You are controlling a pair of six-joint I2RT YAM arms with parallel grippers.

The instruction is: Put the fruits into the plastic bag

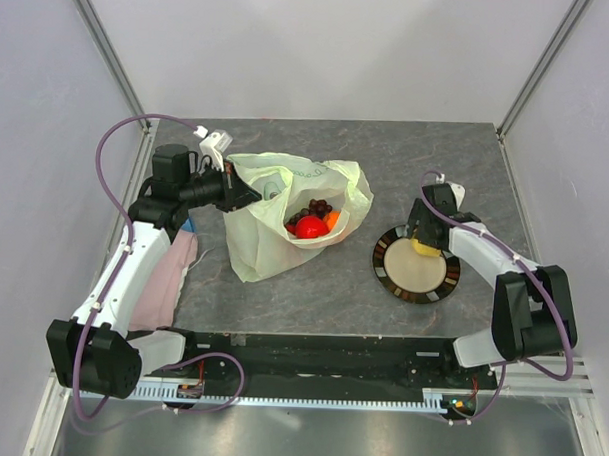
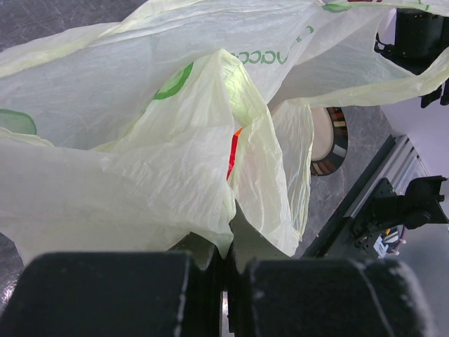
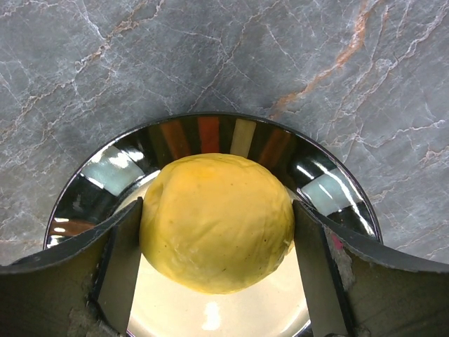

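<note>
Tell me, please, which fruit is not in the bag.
The yellow lemon, on the plate between the right fingers; the apple, grapes and orange lie in the bag.

It was a robot lab: white walls (image 1: 321,48), metal posts (image 1: 106,46), two robot arms (image 1: 123,272) bolted by a grey surface (image 1: 397,151).

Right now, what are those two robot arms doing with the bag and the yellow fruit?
The left tool pinches the plastic bag by its edge, holding it open. An apple, grapes and an orange sit inside. The right tool reaches down around a lemon on the plate, one finger on each side. It is squeezing already.
</note>
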